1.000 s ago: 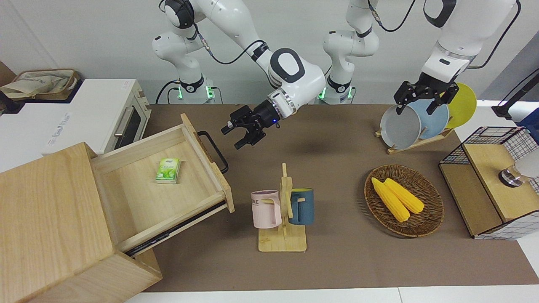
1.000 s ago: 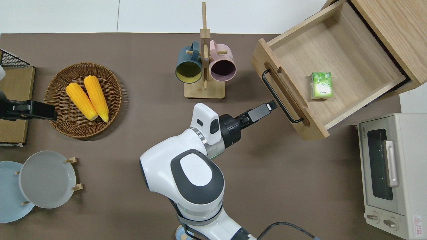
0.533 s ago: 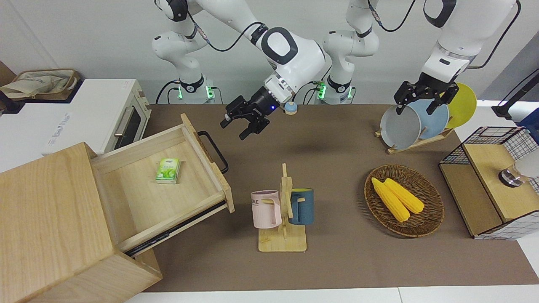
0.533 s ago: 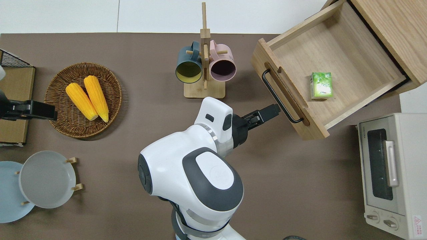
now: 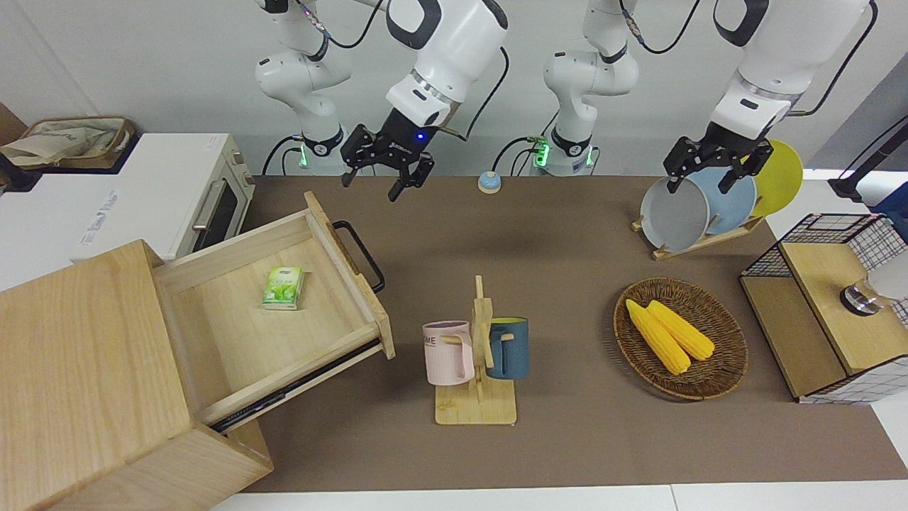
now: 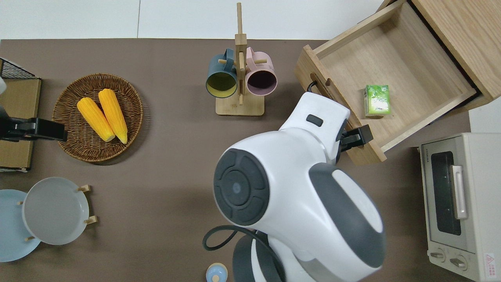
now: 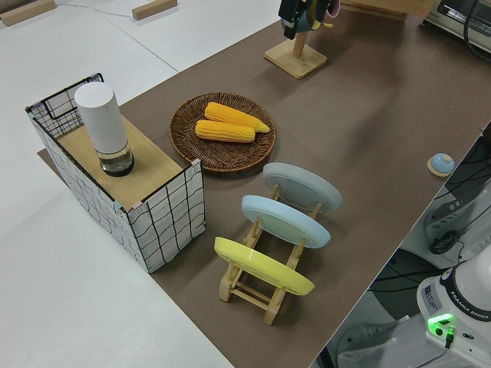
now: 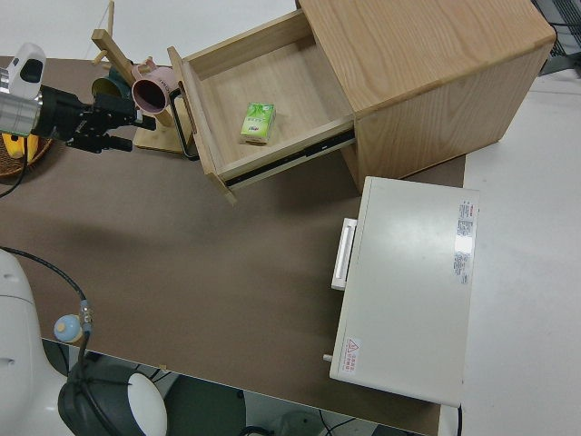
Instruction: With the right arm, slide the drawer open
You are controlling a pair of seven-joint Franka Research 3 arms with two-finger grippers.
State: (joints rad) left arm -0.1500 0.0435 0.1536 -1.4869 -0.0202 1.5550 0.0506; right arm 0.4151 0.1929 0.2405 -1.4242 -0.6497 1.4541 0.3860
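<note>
Raised and pulled back from the handle (image 5: 360, 255), my right end effector (image 5: 379, 174) hangs open and empty, the drawer (image 5: 269, 312) standing open with a green packet (image 5: 284, 287) inside.

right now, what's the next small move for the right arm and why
Probably just draw the right arm back toward its base. The drawer already stands pulled well out, with the green packet inside in plain view. The right end effector hangs open, apart from the black handle, so no pull seems left.
</note>
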